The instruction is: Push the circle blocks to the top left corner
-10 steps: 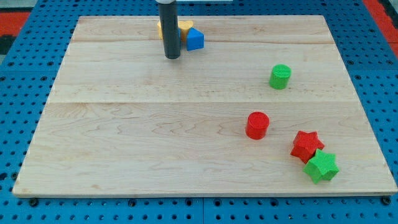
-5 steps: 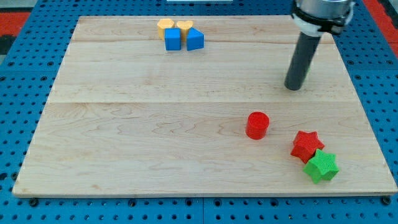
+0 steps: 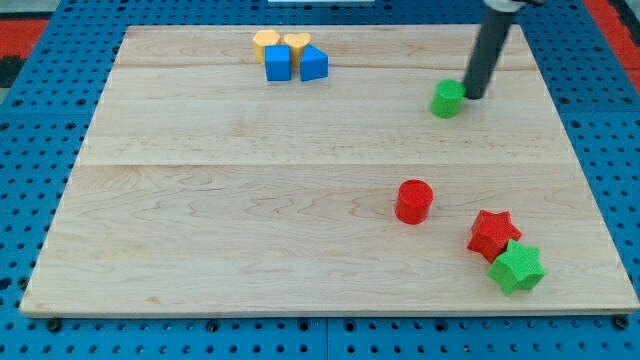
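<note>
1. The tip (image 3: 473, 96) is placed just right of the green circle block (image 3: 447, 99), at the board's (image 3: 200, 220) upper right.
2. The red circle block (image 3: 413, 201) is set below it, near the view's middle right.
3. The red star block (image 3: 492, 233) is found touching the green star block (image 3: 517, 267), at lower right.
4. Two yellow blocks (image 3: 281, 42) are seated at the top edge, with two blue blocks (image 3: 296, 64) directly below them.

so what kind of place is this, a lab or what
Most likely a robotics lab bench. A wooden board sits on a blue perforated mounting plate. Small test blocks are scattered on it, such as a red cylinder. My tip rests at the right of a green cylinder.
</note>
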Robot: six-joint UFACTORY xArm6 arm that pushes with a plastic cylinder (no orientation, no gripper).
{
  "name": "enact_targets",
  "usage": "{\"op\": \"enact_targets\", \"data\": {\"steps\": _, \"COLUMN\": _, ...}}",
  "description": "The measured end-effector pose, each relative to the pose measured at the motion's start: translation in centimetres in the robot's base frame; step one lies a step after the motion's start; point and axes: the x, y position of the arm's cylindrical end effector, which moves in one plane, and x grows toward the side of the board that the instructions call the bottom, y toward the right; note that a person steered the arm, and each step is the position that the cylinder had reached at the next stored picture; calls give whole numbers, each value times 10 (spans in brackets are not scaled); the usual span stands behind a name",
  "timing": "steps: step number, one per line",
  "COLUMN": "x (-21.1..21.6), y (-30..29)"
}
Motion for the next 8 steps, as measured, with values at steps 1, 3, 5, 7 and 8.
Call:
{"op": "enact_targets", "data": {"steps": 1, "x": 40, "y": -116}}
{"op": "enact_targets", "data": {"steps": 3, "x": 49, "y": -275}}
{"op": "enact_targets", "data": {"steps": 5, "x": 14, "y": -353}}
{"op": "enact_targets", "data": {"steps": 7, "x": -58, "y": -415}}
{"op": "enact_targets", "data": {"steps": 8, "x": -73, "y": -407}}
